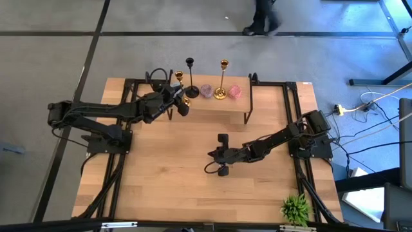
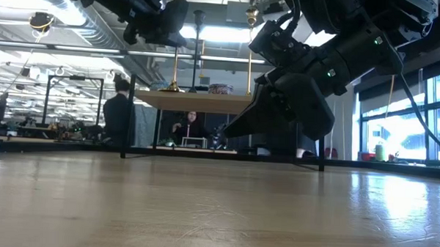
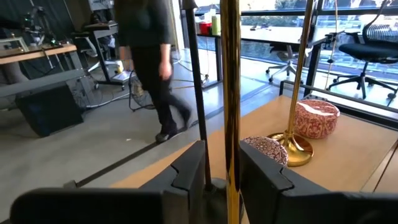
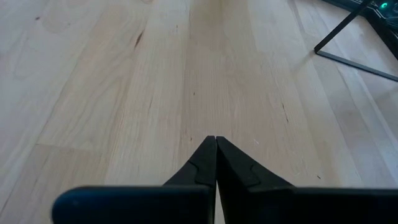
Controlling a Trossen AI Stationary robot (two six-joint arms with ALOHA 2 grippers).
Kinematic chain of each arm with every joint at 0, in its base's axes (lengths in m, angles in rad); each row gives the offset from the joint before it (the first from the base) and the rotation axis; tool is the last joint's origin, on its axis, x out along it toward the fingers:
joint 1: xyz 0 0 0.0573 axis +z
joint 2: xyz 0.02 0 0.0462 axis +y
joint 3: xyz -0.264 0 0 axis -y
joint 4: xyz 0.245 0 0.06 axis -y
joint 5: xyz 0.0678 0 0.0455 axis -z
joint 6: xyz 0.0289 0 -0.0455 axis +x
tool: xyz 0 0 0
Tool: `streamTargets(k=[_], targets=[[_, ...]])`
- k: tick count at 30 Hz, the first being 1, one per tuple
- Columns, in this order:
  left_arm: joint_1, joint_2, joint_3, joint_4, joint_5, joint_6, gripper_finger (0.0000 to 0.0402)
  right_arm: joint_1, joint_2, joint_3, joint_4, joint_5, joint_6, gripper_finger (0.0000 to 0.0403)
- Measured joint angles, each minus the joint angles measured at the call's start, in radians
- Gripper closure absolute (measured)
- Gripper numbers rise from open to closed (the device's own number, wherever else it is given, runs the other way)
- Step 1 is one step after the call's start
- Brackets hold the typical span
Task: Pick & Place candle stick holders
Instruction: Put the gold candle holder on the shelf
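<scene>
Three candle stick holders stand on their round bases on a raised wooden shelf (image 1: 270, 106) at the table's far side: a gold one (image 1: 179, 82) at the left, a black one (image 1: 190, 76) and a second gold one (image 1: 222, 80). My left gripper (image 1: 182, 102) is open at the left gold holder. In the left wrist view its stem (image 3: 231, 93) rises between the fingers of my left gripper (image 3: 222, 163), with the black stem (image 3: 198, 93) behind. My right gripper (image 1: 215, 154) is shut and empty, low over the table's middle, as the right wrist view (image 4: 215, 140) shows. My left gripper comes level from the table's near left side, with a finger on each side of the left gold holder's stem. The stem runs right beside one finger (image 3: 264, 177), with a gap to the other. I cannot tell whether it touches. The holder's base (image 2: 171, 86) rests on the shelf.
Two small patterned jars (image 1: 206, 90) (image 1: 234, 91) sit on the shelf beside the holders. The shelf stands on thin black legs (image 1: 248, 115). A small green plant (image 1: 296, 207) stands at the near right corner. A person (image 3: 149, 62) walks beyond the table's far edge.
</scene>
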Motion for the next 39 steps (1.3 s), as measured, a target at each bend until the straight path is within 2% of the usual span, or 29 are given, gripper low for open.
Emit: streamTargets(k=[5, 9, 17, 27, 36, 39], targets=[[-0.021, 0.0, 0.0, 0.001, -0.006, 0.014, 0.0313, 0.0, 0.0, 0.0, 0.0, 0.0, 0.0, 0.0396], [-0.036, -0.015, 0.001, -0.004, -0.052, 0.035, 0.0313, 0.0, 0.0, 0.0, 0.0, 0.0, 0.0, 0.0396], [-0.061, -0.105, 0.002, -0.062, -0.059, 0.035, 0.0313, 0.0, 0.0, 0.0, 0.001, -0.003, 0.004, 0.0396], [-0.123, -0.177, 0.002, -0.216, -0.062, -0.054, 0.0313, 0.0, 0.0, 0.0, 0.007, -0.007, 0.004, 0.0396], [-0.171, -0.144, 0.002, -0.416, 0.01, -0.158, 0.0315, 0.0, 0.0, 0.0, 0.011, -0.007, 0.007, 0.0396], [-0.177, -0.118, 0.002, -0.489, 0.027, -0.187, 0.0333, 0.0, 0.0, 0.0, 0.012, -0.007, 0.007, 0.0396]])
